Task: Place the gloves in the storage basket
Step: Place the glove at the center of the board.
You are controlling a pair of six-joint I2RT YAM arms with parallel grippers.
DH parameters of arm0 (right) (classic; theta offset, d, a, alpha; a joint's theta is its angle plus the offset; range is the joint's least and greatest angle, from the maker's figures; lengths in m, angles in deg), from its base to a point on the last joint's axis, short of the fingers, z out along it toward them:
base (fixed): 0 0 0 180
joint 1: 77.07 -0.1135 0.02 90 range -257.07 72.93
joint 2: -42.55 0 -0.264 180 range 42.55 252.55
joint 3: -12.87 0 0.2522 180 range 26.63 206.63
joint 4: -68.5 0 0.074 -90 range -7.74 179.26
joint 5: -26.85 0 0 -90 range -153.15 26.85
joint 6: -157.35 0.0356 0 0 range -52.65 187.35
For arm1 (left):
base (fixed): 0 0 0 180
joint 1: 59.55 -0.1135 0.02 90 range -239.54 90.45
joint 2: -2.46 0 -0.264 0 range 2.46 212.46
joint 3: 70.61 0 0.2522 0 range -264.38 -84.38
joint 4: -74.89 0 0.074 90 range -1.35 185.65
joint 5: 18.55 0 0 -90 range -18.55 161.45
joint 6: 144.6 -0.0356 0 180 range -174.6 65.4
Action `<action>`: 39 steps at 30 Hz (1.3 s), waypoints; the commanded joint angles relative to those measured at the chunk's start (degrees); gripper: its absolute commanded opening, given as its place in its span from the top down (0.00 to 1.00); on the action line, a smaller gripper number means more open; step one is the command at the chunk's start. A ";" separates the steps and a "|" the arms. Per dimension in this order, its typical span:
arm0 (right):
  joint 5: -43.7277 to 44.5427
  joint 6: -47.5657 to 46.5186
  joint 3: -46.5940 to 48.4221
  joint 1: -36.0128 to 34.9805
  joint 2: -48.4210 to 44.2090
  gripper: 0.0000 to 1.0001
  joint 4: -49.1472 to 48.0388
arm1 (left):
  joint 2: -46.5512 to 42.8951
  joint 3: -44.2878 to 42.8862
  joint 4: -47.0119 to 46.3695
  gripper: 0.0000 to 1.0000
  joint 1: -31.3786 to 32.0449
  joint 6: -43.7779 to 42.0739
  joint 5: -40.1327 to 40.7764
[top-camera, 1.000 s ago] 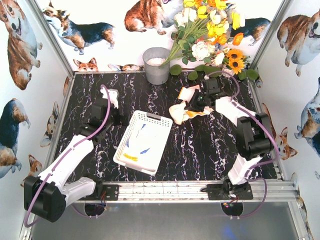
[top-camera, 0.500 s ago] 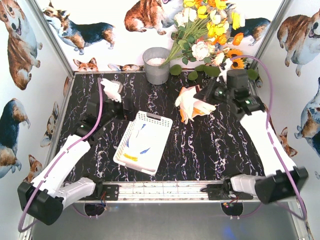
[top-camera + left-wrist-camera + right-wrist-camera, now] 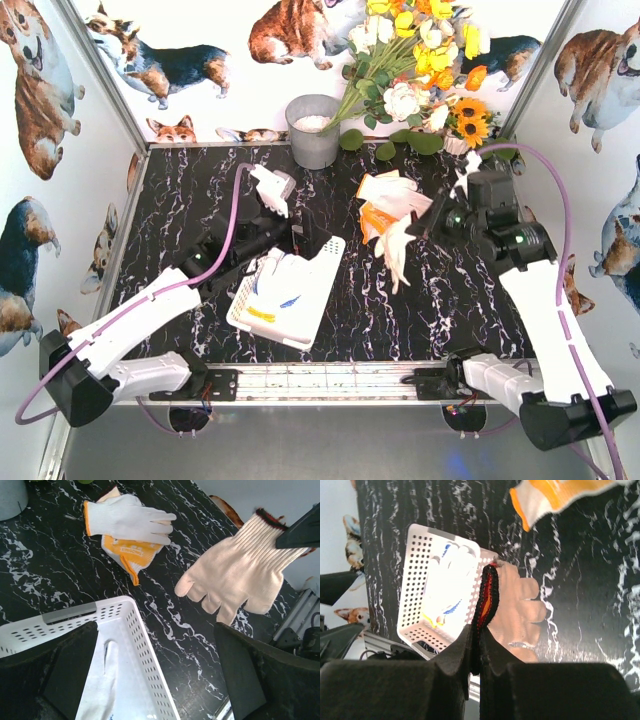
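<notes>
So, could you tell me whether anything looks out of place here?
Nothing is spilled or damaged. The white perforated plastic basket lies diagonally, and the right hand dangles a cream knit glove with a red cuff in mid-air.

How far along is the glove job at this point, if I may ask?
Done: gloves with blue and yellow trim lie in the storage basket. In hand: the right gripper pinches a red-cuffed glove by its cuff. Remaining: orange-trimmed gloves lying on the table.
</notes>
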 commanded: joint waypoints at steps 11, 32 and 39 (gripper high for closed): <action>9.85 22.30 -11.21 -11.35 -3.25 1.00 -15.68 | -6.21 6.25 -2.05 0.08 2.32 6.50 6.72; 32.32 22.22 -32.90 -12.58 -5.96 0.30 -5.67 | 0.19 4.40 -1.23 0.09 7.75 8.23 8.32; 35.36 10.79 -26.03 -12.58 -10.35 0.19 0.13 | -0.84 4.68 -0.32 0.08 8.82 10.74 13.16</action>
